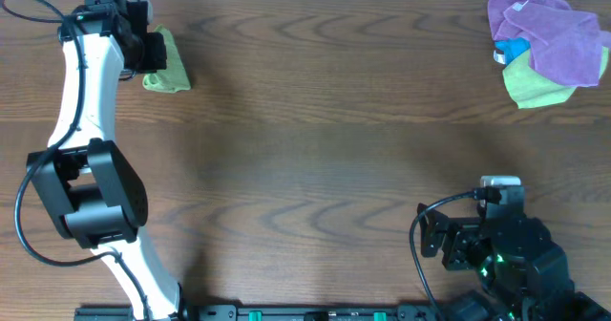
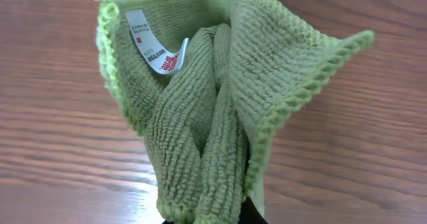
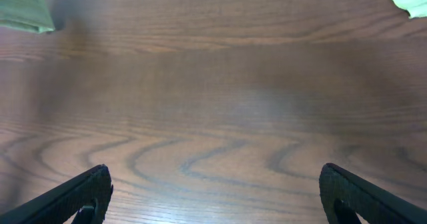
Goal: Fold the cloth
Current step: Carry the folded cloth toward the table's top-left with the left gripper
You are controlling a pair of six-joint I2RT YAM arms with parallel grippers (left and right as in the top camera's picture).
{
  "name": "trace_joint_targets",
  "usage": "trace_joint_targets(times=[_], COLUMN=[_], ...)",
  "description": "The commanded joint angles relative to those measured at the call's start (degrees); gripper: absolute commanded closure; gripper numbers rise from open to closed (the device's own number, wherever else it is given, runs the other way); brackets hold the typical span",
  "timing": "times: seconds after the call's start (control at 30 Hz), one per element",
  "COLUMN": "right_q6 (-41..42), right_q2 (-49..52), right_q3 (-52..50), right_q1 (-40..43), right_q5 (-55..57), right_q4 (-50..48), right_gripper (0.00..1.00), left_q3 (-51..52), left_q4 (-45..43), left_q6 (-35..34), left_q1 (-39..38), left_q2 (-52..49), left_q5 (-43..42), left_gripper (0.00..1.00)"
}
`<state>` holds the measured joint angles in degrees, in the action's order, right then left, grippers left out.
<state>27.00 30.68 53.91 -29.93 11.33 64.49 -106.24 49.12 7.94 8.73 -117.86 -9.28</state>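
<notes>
The lime-green cloth hangs bunched over the far left of the table, from my left gripper. In the left wrist view the cloth fills the frame, gathered into folds, its white tag showing at the upper left. Its lower folds run between my left gripper's jaws, which are shut on it. My right gripper is open and empty, high over bare wood at the near right of the table. The cloth's edge shows at the right wrist view's top left.
A purple cloth lies bunched with a yellower green cloth and a small blue object at the far right corner. The table is dark wood grain. The left arm's white links stretch along the left side.
</notes>
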Motion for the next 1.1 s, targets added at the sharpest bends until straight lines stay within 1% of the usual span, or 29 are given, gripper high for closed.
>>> trace_joint_targets(times=[0.0,0.07,0.17,0.23,0.33,0.5,0.6,0.7,0.9,1.07], right_q6=[0.2,0.2,0.2,0.2,0.2,0.22,0.24,0.87,0.87,1.7], right_q2=[-0.17,-0.17,-0.17,-0.17,-0.17,-0.17,-0.17,-0.17,-0.17,-0.17], right_q3=[-0.09,-0.09,-0.09,-0.09,-0.09,-0.09,-0.09,-0.09,-0.09,-0.09], right_q1=[-0.48,-0.48,-0.48,-0.48,-0.48,-0.48,-0.48,-0.48,-0.48,-0.48], right_q5=[0.22,0.2,0.2,0.22,0.22,0.22,0.2,0.22,0.17,-0.28], right_q4=[-0.28,-0.26,-0.24,-0.28,-0.26,-0.26,-0.26,-0.28,-0.26,-0.22], right_gripper=[0.01,0.01,0.01,0.01,0.01,0.01,0.01,0.01,0.01,0.01], left_q3=[-0.98,-0.98,-1.14,-2.43,-6.38,-16.96,-19.76,-19.93,-20.2,-20.31], left_q4=[-1.27,-2.75,-5.99,-6.1,-4.0,1.38,3.8,5.27,6.29,6.32], left_q6=[1.03,1.01,0.22,-0.87,-0.61,-0.61,-0.61,-0.66,-0.61,-0.72], left_q1=[-1.49,-2.16,-2.6,-2.51,-2.49,-2.45,-2.12,-1.81,-0.5,2.1], left_q2=[-0.63,-0.63,-2.01,-4.35,-8.46,-16.0,-18.6,-20.15,-20.5,-20.52], left_q5=[-3.69,-4.74,-4.15,-4.68,-5.14,-3.78,-3.76,-2.95,5.05,4.96], left_gripper=[0.94,0.94,0.94,0.95,0.95,0.95,0.94,0.94,0.94,0.94])
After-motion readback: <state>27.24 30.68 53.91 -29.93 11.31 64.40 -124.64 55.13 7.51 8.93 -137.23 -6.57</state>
